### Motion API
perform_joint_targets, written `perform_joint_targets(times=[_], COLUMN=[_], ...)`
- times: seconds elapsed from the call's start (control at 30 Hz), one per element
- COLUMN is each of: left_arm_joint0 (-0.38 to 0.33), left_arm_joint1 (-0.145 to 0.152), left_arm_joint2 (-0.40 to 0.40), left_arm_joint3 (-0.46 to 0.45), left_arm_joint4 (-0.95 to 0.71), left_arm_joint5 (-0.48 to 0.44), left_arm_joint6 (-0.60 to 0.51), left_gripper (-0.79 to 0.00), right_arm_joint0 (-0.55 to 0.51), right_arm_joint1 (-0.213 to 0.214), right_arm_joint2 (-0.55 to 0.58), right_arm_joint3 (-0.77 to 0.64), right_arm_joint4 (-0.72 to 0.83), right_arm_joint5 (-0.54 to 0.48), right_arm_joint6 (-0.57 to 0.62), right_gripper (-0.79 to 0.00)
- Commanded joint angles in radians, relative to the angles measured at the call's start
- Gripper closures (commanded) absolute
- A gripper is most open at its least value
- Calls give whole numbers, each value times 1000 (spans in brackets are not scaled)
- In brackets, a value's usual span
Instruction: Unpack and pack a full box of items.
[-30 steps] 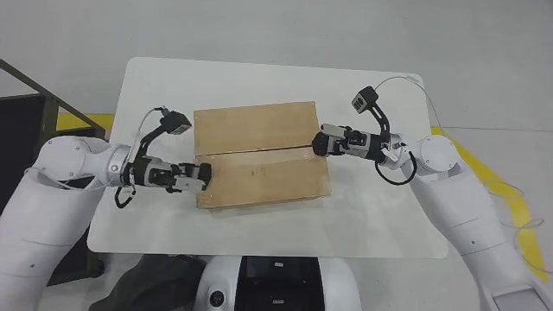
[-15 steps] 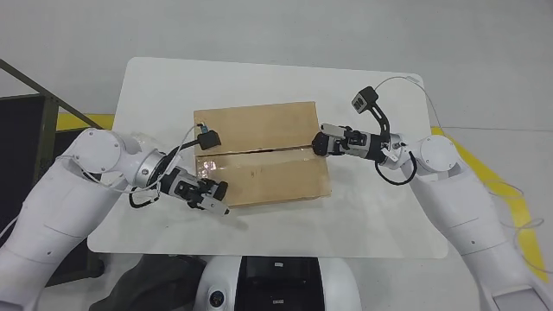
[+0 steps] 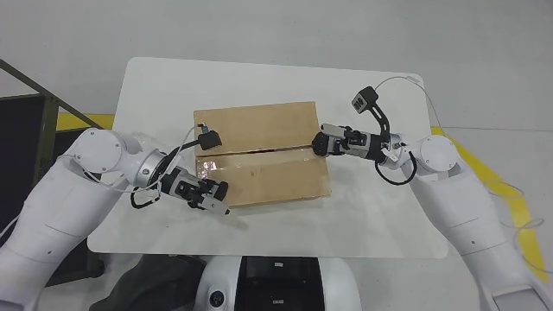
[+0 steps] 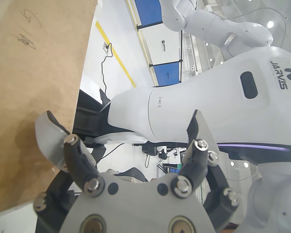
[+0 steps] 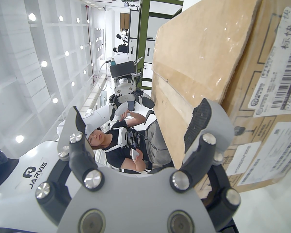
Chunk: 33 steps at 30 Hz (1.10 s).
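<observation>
Grey floor (image 3: 259, 9), yellow line (image 3: 82, 121)

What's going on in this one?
A two-armed robot is at a closed cardboard box on a white table. The left end effector is open at the box's near edge, one finger at the cardboard. The right end effector is open at the box's end on its own side, level with where the two top flaps meet. The flaps lie shut, so unpacking looks not yet begun.

White table (image 3: 259, 82), yellow floor stripe (image 3: 84, 121) beside it.
</observation>
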<state>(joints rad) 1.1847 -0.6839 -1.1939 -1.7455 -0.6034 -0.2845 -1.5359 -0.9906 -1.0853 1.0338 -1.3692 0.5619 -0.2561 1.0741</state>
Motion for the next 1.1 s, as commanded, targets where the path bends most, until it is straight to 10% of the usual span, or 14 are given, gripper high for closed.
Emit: perform_joint_targets(times=[0.0,0.47,1.07], left_arm_joint0=[0,215,414], left_arm_joint1=[0,15,32], left_arm_joint2=[0,-139,-203], left_arm_joint3=[0,-145,-161], left_arm_joint4=[0,-243,-26], left_arm_joint5=[0,-9,67], left_arm_joint6=[0,10,72], left_gripper=[-785,-785,-785], right_arm_joint0=[0,0,0], right_arm_joint1=[0,0,0], right_arm_joint2=[0,0,0], right_arm_joint3=[0,0,0], right_arm_joint4=[0,0,0], right_arm_joint5=[0,0,0], right_arm_joint6=[0,0,0], right_gripper=[-785,-785,-785])
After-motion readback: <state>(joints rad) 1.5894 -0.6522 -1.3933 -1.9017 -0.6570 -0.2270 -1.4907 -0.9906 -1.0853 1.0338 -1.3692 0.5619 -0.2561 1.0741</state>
